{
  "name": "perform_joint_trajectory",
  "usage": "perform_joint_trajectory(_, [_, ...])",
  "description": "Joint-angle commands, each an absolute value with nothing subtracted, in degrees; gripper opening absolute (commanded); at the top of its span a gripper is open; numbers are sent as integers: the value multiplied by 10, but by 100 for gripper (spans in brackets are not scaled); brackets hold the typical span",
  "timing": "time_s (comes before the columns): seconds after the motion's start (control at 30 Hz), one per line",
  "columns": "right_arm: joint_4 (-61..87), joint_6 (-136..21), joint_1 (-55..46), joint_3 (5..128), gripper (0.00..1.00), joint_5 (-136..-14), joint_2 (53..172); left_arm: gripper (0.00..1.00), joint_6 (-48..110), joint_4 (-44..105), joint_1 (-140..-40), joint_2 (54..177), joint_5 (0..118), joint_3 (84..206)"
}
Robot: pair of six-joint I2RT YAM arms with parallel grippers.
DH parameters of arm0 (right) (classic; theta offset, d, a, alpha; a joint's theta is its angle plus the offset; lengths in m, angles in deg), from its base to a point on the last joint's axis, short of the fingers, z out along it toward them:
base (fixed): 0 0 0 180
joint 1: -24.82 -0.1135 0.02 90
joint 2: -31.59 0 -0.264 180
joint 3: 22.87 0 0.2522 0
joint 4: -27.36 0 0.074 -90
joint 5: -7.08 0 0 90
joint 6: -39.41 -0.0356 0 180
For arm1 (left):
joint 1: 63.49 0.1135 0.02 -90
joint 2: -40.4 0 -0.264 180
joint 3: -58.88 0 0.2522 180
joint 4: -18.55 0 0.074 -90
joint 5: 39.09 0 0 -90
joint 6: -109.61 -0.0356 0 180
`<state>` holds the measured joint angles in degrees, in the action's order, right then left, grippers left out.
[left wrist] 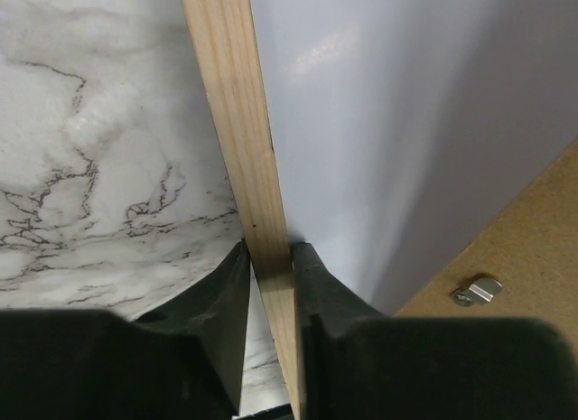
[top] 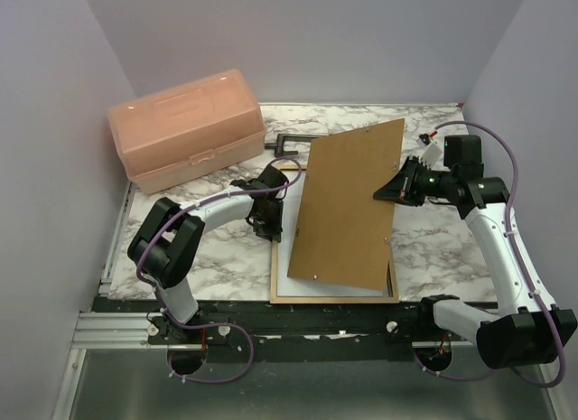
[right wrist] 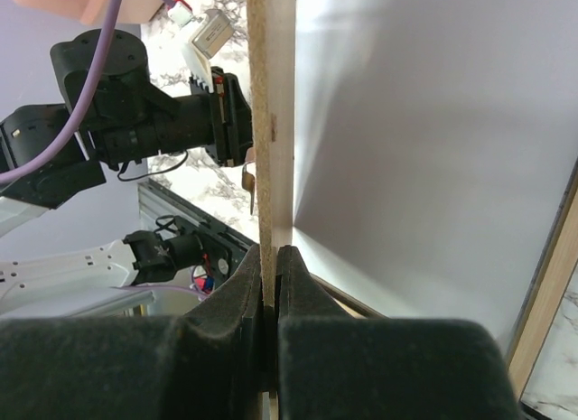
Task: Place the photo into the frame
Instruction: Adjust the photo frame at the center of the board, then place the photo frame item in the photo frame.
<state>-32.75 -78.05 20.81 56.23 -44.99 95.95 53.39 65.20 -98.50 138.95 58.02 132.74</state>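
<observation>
The frame (top: 334,300) lies flat on the marble table, tan wood side up. The photo (top: 336,288) lies inside it with its plain white back up; the back also shows in the left wrist view (left wrist: 388,122) and the right wrist view (right wrist: 433,149). My left gripper (top: 268,219) is around the frame's left rail (left wrist: 235,104), one finger on each side. My right gripper (top: 388,192) is shut on the right edge of the brown backing board (top: 348,203) and holds it tilted above the photo, its low edge toward the frame's left side. The board's edge (right wrist: 271,95) runs up from my right gripper (right wrist: 271,253).
A pink plastic box (top: 185,126) stands at the back left. A black clamp-like part (top: 289,144) lies behind the frame. A metal turn clip (left wrist: 476,291) sits on the backing board. Grey walls close in the table on three sides.
</observation>
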Motion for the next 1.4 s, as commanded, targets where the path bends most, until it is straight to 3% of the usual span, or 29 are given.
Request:
perform_joint_trajectory(0.0, [-286, -783, 210, 563, 0, -404, 963, 37, 487, 640, -990, 1401, 548, 1337])
perform_joint_trajectory(0.03, [-284, -783, 210, 562, 0, -402, 965, 50, 487, 639, -990, 1397, 549, 1337])
perform_joint_trajectory(0.13, [-281, -779, 210, 561, 0, -396, 973, 68, 493, 637, -989, 1381, 557, 1333])
perform_joint_trajectory(0.27, [-275, -769, 211, 560, 0, -378, 986, 74, 512, 605, -981, 1337, 594, 1299])
perform_joint_trajectory(0.77, [-306, -751, 210, 636, 0, -319, 1114, 63, 577, 479, -896, 1220, 706, 1132])
perform_joint_trajectory(0.97, [-319, -739, 211, 647, 0, -313, 1164, 52, 558, 494, -889, 1230, 690, 1140])
perform_joint_trajectory(1.37, [-330, -746, 210, 620, 0, -255, 1191, 45, 551, 486, -890, 1273, 709, 1165])
